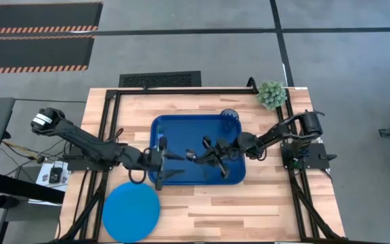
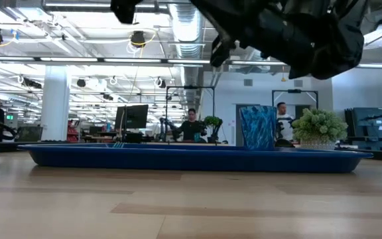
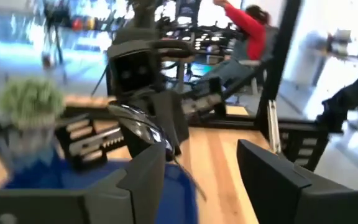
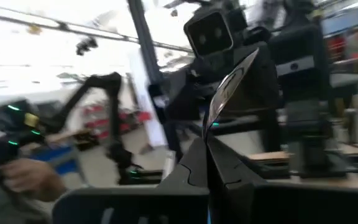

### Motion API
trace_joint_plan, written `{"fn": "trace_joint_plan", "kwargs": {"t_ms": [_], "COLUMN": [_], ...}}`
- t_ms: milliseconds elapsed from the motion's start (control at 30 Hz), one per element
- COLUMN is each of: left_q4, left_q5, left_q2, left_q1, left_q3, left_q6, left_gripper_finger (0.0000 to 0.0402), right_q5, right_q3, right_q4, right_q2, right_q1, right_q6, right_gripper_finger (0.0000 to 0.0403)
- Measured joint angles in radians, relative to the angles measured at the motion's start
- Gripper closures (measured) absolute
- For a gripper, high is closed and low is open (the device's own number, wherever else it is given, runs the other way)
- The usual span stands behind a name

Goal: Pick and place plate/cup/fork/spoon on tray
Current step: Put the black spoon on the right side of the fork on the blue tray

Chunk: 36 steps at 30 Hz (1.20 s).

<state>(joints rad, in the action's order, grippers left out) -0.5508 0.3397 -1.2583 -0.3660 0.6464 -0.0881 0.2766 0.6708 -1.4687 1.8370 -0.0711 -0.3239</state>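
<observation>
Spoon [image 4: 229, 87]: slim, stiff, light, likely slippery metal; right pincer [image 1: 202, 157] clamps its handle over tray [image 1: 181, 129]. Left pincer [image 1: 164, 154] open, empty.

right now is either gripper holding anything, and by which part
The right gripper is shut on the spoon, pinching its handle, with the bowl sticking out over the tray. The left gripper is open and holds nothing.
</observation>
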Motion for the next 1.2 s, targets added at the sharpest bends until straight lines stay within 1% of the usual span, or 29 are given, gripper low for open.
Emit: {"fn": "trace_joint_plan", "kwargs": {"t_ms": [67, 133, 200, 367, 467, 500, 600, 633, 733, 800, 900, 1000, 1033, 1167, 1200], "left_q4": [0.012, 0.022, 0.033, 0.026, 0.061, 0.073, 0.082, 0.078, 0.083, 0.081, 0.081, 0.074, 0.073, 0.078, 0.079], "left_q5": [0.015, 0.042, 0.058, 0.032, 0.030, 0.020, -0.066, -0.080, -0.093, -0.094, -0.104, -0.149, -0.160, -0.176, -0.190], "left_q2": [-0.001, 0.000, 0.000, -0.002, -0.001, -0.001, -0.001, -0.001, -0.002, -0.002, -0.002, -0.002, -0.003, -0.003, -0.003], "left_q1": [0.013, 0.030, 0.042, 0.063, 0.075, 0.077, 0.080, 0.080, 0.080, 0.080, 0.080, 0.079, 0.079, 0.079, 0.079], "left_q3": [0.000, 0.000, 0.000, 0.000, 0.000, 0.000, 0.000, 0.000, 0.000, 0.000, -0.001, -0.001, -0.001, -0.002, -0.002], "left_q6": [-0.100, -0.150, -0.162, -0.158, -0.163, -0.164, -0.151, -0.141, -0.109, -0.080, -0.034, 0.010, 0.023, 0.074, 0.088], "left_gripper_finger": [0.0200, 0.0195, 0.0194, 0.0200, 0.0206, 0.0207, 0.0214, 0.0218, 0.0240, 0.0266, 0.0321, 0.0381, 0.0389, 0.0393, 0.0397], "right_q5": [-0.026, -0.049, -0.070, -0.086, -0.101, -0.101, -0.099, -0.099, -0.100, -0.103, -0.106, -0.107, -0.108, -0.112, -0.110], "right_q3": [0.000, 0.010, 0.020, 0.068, 0.094, 0.104, 0.124, 0.131, 0.142, 0.143, 0.144, 0.145, 0.145, 0.145, 0.145], "right_q4": [0.036, 0.066, 0.106, 0.222, 0.266, 0.290, 0.317, 0.322, 0.354, 0.367, 0.383, 0.398, 0.403, 0.423, 0.451], "right_q2": [-0.004, -0.005, -0.006, -0.012, -0.012, -0.012, -0.012, -0.012, -0.012, -0.012, -0.012, -0.013, -0.014, -0.016, -0.027], "right_q1": [-0.007, -0.018, -0.031, -0.064, -0.068, -0.069, -0.071, -0.071, -0.071, -0.072, -0.072, -0.072, -0.071, -0.070, -0.066], "right_q6": [0.042, 0.072, 0.097, 0.149, 0.173, 0.175, 0.177, 0.179, 0.196, 0.202, 0.204, 0.209, 0.205, 0.166, 0.157], "right_gripper_finger": [0.0401, 0.0401, 0.0401, 0.0401, 0.0401, 0.0401, 0.0401, 0.0401, 0.0401, 0.0401, 0.0396, 0.0382, 0.0374, 0.0331, 0.0317]}}
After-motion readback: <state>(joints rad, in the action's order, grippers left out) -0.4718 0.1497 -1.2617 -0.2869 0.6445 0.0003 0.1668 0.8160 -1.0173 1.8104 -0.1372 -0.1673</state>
